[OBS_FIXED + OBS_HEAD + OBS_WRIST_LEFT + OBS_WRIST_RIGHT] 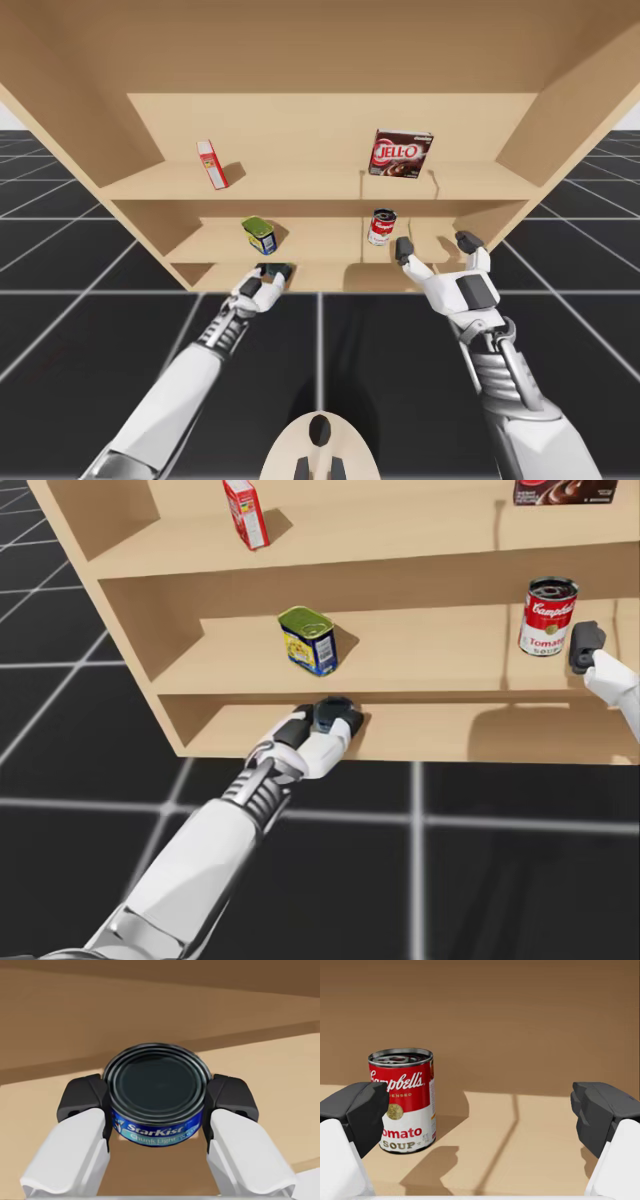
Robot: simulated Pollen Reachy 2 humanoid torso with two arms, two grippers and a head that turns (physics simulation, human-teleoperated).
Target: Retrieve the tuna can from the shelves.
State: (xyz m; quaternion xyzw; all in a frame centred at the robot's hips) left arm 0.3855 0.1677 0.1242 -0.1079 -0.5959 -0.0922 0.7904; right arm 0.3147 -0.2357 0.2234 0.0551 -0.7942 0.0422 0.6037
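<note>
My left arm (190,385) stretches straight forward, its ribbed wrist in line with the forearm. My left gripper (157,1105) is closed on a flat round blue-labelled metal can (156,1085), with the black pads (82,1097) pressing on opposite sides. My right arm (520,410) also reaches forward. My right gripper (480,1110) is level, its fingers spread wide apart.

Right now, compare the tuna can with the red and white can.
The tuna can is flat and blue, the red and white can tall. My left tool grips the tuna can; the red and white can stands free, one shelf higher. Both upright.
</note>
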